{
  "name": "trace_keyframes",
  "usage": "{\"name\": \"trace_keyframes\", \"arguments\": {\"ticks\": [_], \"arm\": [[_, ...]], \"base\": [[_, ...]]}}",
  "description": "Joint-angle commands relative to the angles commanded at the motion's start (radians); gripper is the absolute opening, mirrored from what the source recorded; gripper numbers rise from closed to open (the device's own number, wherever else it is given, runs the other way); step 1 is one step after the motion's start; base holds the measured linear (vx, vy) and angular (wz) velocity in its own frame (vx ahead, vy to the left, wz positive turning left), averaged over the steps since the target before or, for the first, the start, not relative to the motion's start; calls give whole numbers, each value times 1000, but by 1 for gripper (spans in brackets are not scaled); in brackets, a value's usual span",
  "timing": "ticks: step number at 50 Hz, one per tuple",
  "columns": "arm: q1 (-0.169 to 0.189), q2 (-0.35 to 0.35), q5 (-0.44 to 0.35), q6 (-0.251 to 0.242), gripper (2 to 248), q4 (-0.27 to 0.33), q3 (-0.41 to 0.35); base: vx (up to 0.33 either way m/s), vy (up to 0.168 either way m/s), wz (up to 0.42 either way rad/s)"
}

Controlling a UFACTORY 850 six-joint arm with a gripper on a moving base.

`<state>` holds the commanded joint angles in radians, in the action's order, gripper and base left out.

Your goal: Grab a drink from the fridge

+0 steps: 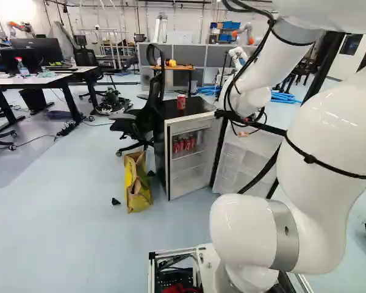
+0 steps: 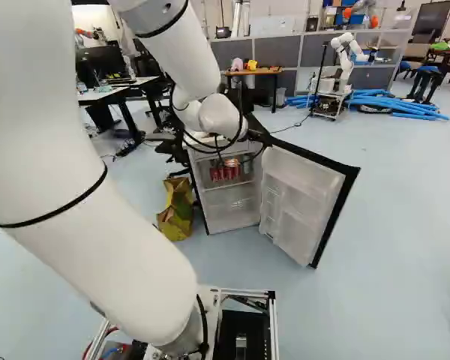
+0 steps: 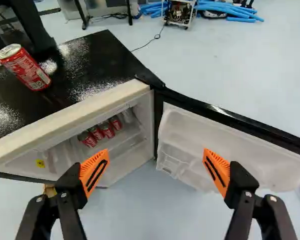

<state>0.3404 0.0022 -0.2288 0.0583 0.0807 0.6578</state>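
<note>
My gripper [image 1: 249, 126], partly hidden by the wrist, is in front of the fridge [image 1: 161, 146] in the left base view. In the wrist view the gripper [image 3: 156, 171] is open, its orange-padded fingers wide apart with nothing between them. Ahead of it stands the fridge [image 3: 65, 117] with its door [image 3: 215, 135] swung open. Several red drink cans [image 3: 101, 131] stand in a row on an upper shelf; in the right base view these cans [image 2: 226, 172] show below the wrist. Another red can [image 3: 26, 67] stands upright on the black fridge top.
A yellow bag [image 1: 136, 183] stands on the floor beside the fridge, with a black office chair [image 1: 147, 116] behind it. The open door [image 2: 307, 195] juts out towards the base. Desks [image 1: 43, 79] stand further left. Another robot [image 2: 347, 56] and blue tubes [image 2: 397, 101] are at the back.
</note>
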Motion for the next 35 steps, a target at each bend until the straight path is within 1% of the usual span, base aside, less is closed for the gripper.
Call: {"name": "trace_keyframes", "arguments": {"ticks": [35], "arm": [[98,-20,164,0,247,0,109]], "base": [[0,0,0]]}}
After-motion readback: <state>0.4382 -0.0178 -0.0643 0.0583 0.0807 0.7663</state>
